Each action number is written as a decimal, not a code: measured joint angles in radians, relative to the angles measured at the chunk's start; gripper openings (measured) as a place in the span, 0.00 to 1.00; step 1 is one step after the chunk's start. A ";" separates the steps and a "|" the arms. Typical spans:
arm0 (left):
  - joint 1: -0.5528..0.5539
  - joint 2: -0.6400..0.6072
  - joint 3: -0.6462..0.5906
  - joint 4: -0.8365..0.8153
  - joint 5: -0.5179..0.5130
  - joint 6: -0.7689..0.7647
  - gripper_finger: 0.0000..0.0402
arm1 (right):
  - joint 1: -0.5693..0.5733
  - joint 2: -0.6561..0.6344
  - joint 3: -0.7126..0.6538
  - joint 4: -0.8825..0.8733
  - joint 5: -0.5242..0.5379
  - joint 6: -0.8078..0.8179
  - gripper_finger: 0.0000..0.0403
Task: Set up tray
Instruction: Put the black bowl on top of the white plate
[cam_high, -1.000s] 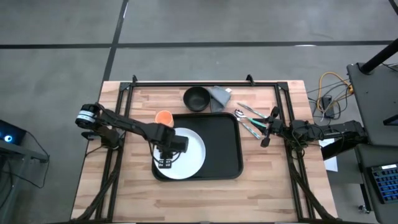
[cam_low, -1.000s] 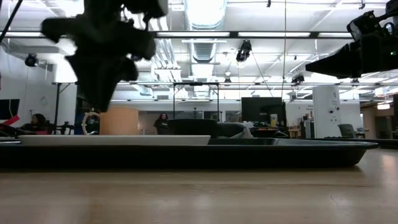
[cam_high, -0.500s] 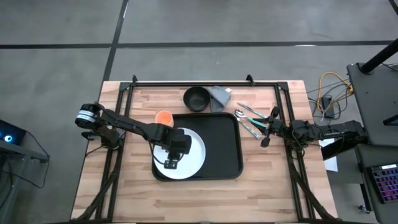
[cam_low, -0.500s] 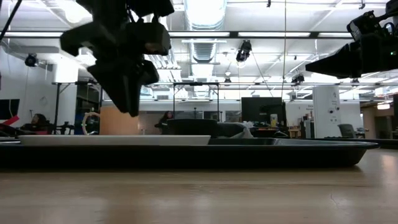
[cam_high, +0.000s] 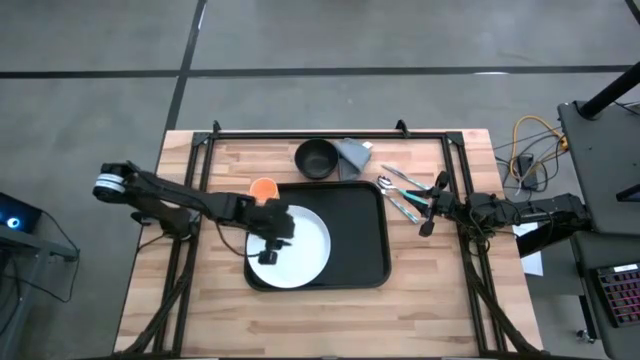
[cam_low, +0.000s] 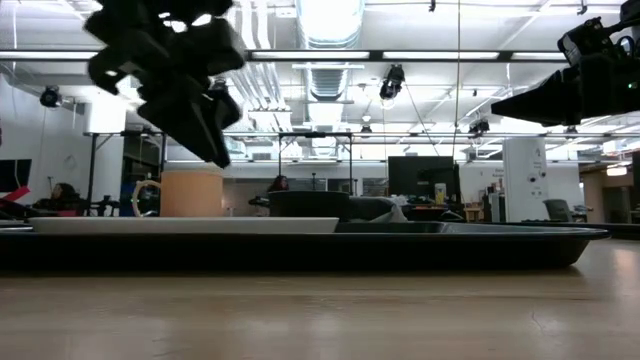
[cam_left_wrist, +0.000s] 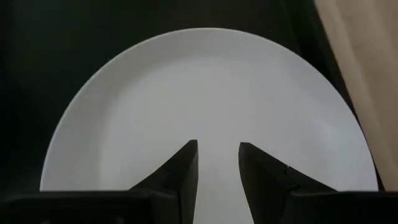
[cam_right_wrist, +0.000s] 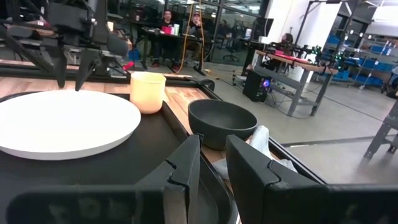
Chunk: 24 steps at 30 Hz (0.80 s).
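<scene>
We note the tray (cam_high: 350, 238) lying flat at the middle of the wooden table (cam_high: 330, 320), with the white plate (cam_high: 298, 248) resting inside its left half. The left gripper (cam_high: 268, 252) hangs above the plate's left portion; in the left wrist view its two fingers (cam_left_wrist: 184, 171) stand slightly apart with only the bare plate (cam_left_wrist: 211, 106) showing in the narrow gap, so we record them as a little open and holding nothing. In the low view this gripper (cam_low: 205, 135) is raised clear of the plate (cam_low: 185, 226) and the tray (cam_low: 420, 245). An orange cup (cam_high: 263, 188) stands on the tray, inside its far-left corner. A small black bowl (cam_high: 316, 158) sits beyond the tray's far edge, with a grey cloth (cam_high: 353, 155) touching its right side. Cutlery (cam_high: 398, 195) lies on the wood just right of the tray. The right gripper (cam_high: 428, 203) waits at the right edge of the table near that cutlery; in the right wrist view its fingers (cam_right_wrist: 180, 174) show a small gap and grip nothing, facing the bowl (cam_right_wrist: 222, 123), the cup (cam_right_wrist: 147, 91) and the plate (cam_right_wrist: 65, 123).
</scene>
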 joint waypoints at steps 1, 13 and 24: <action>0.000 -0.031 -0.030 0.026 0.000 0.000 0.24 | 0.000 0.000 0.000 0.000 0.000 0.000 0.17; 0.000 -0.398 -0.346 0.163 -0.002 0.030 0.24 | 0.000 0.000 0.000 0.000 0.000 0.000 0.17; 0.000 -0.599 -0.530 0.357 -0.003 0.109 0.24 | 0.000 0.000 0.000 0.000 0.000 0.000 0.17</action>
